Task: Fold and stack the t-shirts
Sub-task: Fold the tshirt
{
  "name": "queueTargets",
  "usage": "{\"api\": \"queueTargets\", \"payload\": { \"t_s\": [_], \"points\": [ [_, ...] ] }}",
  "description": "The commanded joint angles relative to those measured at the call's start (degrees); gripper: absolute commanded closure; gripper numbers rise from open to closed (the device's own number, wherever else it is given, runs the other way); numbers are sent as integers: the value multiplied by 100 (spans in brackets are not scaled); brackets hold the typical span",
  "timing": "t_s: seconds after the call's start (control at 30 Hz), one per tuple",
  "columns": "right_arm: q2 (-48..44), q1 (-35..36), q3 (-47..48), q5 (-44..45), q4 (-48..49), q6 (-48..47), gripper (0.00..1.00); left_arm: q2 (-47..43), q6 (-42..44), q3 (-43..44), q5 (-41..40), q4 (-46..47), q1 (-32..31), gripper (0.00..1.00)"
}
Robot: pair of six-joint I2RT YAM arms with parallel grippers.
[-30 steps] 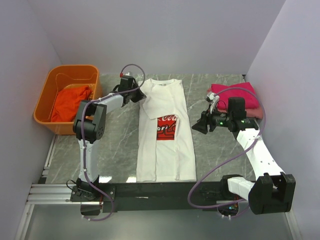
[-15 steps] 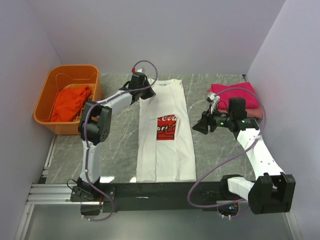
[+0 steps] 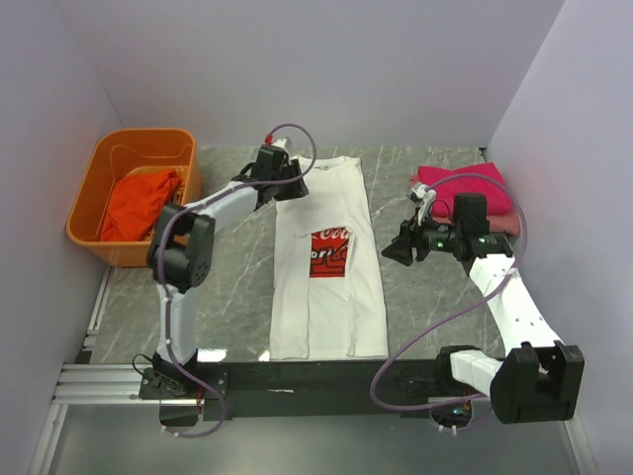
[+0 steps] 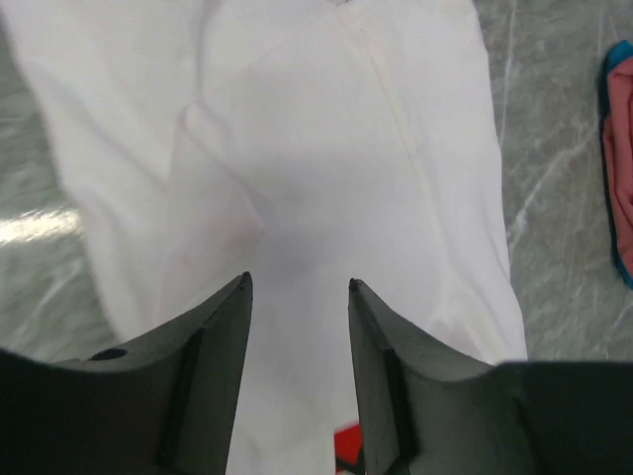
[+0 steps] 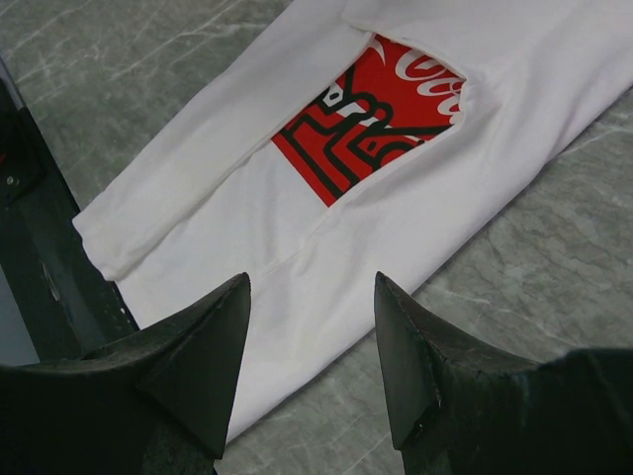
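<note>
One white t-shirt [image 3: 328,297], one orange-red t-shirt [image 3: 134,203], one basket [image 3: 144,134]; both arms' jaws gape empty.

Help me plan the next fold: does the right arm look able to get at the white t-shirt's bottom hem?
Probably yes: the right gripper hangs open just beside the white t-shirt, with only bare table between them.

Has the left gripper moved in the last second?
Yes. The left gripper has shifted right, away from the orange basket. It was beside the white t-shirt and is now over its collar end, fingers parted.
</note>
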Motion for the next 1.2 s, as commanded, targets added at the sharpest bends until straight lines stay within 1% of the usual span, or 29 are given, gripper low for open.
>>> {"api": "queueTargets", "payload": {
  "t_s": [0.0,0.03,0.07,0.1,0.13,0.17,0.2,0.23,0.33,0.43,0.57,0.77,0.87,1.03,1.17],
  "points": [
    [-48,-46,115,22,-5,-169,40,-1643,819,-545,-702,574,32,50],
    [-40,-46,115,-4,4,-169,40,-2046,810,-826,-1259,1019,76,42],
    [-40,-46,115,-13,4,-160,40,-2137,741,-1203,-1248,1119,155,44],
    [-5,-46,106,-65,-5,-160,40,-2156,610,-1242,-1091,1077,425,47],
    [13,-46,141,-83,-22,-160,40,-2077,330,-1173,-767,911,567,65],
    [48,-46,141,-84,-23,-160,40,-1772,231,-937,-503,509,769,79],
    [48,-46,150,-84,-31,-160,40,-1586,169,-804,-335,331,831,91],
    [48,-55,142,-75,-40,-152,40,-1228,73,-690,-90,207,858,100],
    [13,-47,98,-40,-23,-152,40,-620,55,-346,228,13,823,100],
    [4,-55,89,-48,-14,-143,40,-206,46,-65,299,-75,762,100],
    [57,-55,106,-57,-49,-169,40,102,133,120,501,-40,648,100],
    [127,-64,142,-75,-84,-213,40,349,283,173,440,-40,331,100],
    [118,-73,133,-66,-84,-204,40,340,248,129,169,-57,270,100],
    [110,-73,141,-101,-102,-204,40,165,151,85,-700,-295,270,100],
    [119,-64,150,-128,-119,-230,40,-99,160,-55,-940,-199,270,100]
  ]
}}
